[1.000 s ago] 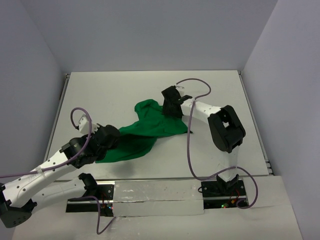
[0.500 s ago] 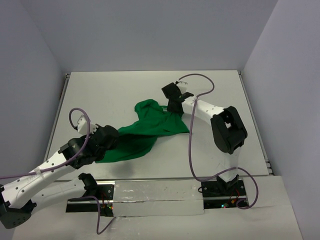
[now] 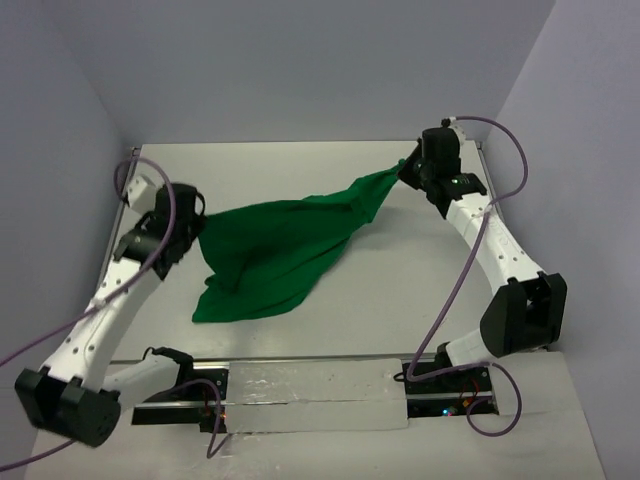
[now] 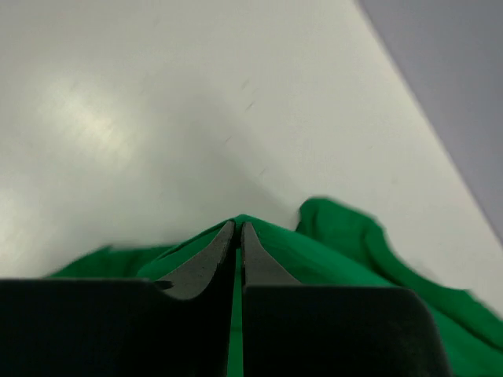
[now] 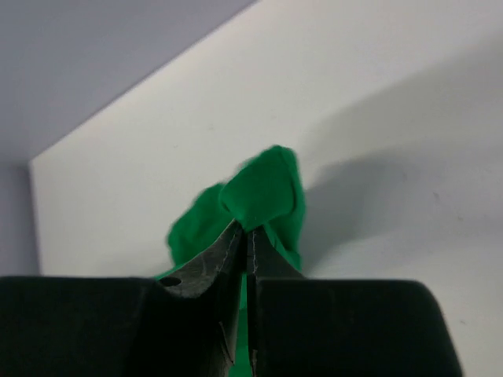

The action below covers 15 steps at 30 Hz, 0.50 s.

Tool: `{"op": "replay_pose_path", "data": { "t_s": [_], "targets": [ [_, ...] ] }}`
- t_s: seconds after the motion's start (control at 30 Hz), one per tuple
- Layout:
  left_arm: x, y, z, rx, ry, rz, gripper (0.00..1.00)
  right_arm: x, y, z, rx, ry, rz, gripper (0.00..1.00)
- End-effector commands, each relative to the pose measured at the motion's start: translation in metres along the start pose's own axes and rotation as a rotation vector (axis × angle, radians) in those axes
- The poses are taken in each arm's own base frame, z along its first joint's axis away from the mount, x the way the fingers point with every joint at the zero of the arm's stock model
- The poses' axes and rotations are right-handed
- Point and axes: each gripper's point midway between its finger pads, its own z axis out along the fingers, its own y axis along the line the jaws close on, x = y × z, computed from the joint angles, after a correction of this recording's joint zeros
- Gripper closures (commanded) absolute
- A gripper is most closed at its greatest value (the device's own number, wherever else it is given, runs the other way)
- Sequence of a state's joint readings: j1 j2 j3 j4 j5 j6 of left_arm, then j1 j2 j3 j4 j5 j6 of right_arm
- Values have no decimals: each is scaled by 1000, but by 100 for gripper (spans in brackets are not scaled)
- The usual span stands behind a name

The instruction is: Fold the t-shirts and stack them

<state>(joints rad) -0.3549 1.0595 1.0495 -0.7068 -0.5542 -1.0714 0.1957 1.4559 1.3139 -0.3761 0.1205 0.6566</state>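
Green cloth is pinched at both ends. On the left, the left gripper (image 4: 237, 229) has its jaws pressed together, with only a thin fold of the t-shirt (image 3: 270, 250) caught between them at the garment's left edge. That arm rises long and slanted from the near-left corner, its wrist bent inward over the left side of the white table (image 3: 300, 165). Between the two grippers the shirt spans as a pulled band, and its lower part trails onto the table toward the near side (rumpled there). On the right, the right gripper (image 3: 408, 172) is clamped tight on a bunched corner of the shirt, near the table's far right corner. Its arm reaches away from its base, bent at the elbow.
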Motion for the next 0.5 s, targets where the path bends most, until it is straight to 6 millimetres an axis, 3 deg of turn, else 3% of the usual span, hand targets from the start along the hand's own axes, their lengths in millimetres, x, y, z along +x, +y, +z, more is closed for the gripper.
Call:
{"op": "replay_pose_path", "data": {
  "t_s": [0.0,0.07,0.1,0.13,0.23,0.3,0.37,0.4,0.43,0.47],
  "targets": [
    [-86,-106,11,259,-84,79,90,-83,70,-36,-296,-162,60,91],
    [-128,-137,20,298,-123,87,90,-122,89,-52,-383,-239,95,91],
    [-132,-148,35,292,-113,103,90,-147,100,-67,-422,-292,100,91],
    [-165,-177,16,369,-170,98,90,-161,104,-72,-446,-312,110,91],
    [-203,-216,0,453,-219,107,90,-202,111,-92,-553,-384,167,91],
    [-223,-234,-17,502,-254,107,90,-224,115,-120,-647,-453,172,91],
    [-224,-236,-24,527,-257,101,90,-218,108,-127,-676,-447,170,91],
    [-214,-229,-20,523,-238,102,90,-212,103,-131,-679,-447,161,91],
    [-231,-235,-51,591,-295,75,90,-206,96,-132,-667,-443,158,91],
    [-215,-217,-52,584,-269,78,90,-200,92,-148,-669,-464,137,91]
  ]
}}
